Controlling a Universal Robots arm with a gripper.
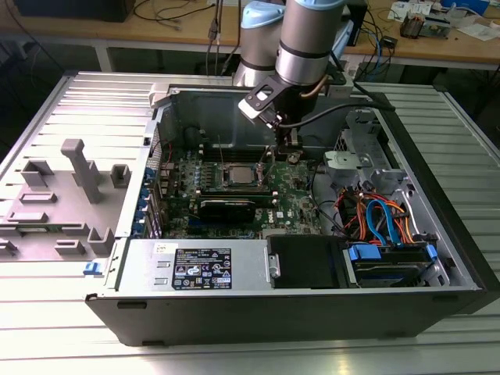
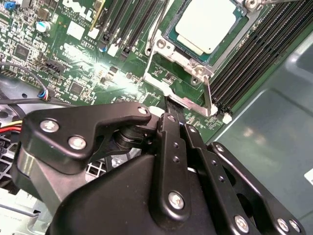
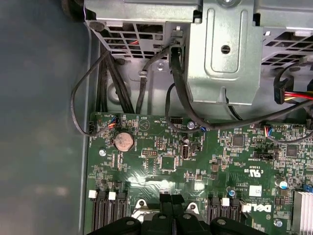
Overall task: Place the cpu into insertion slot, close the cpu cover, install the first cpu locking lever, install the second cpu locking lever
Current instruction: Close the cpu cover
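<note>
Second wrist view: cpu (image 2: 203, 24) seated flat in the insertion slot (image 2: 172, 38); jaws, seemingly closed into one narrow tip for pushing, are at the raised cpu cover's edge beside it.

Bright even light, white glare on motherboard (image 2: 105, 68), dim case wall (image 3: 39, 122), sheen on table (image 1: 55, 336)

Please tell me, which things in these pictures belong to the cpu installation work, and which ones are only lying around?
Job in hand: cpu, seated in the insertion slot; cpu cover; gripper close beside the cover.
Just around: memory slots; coin battery; orange and blue cables; black expansion card.
</note>
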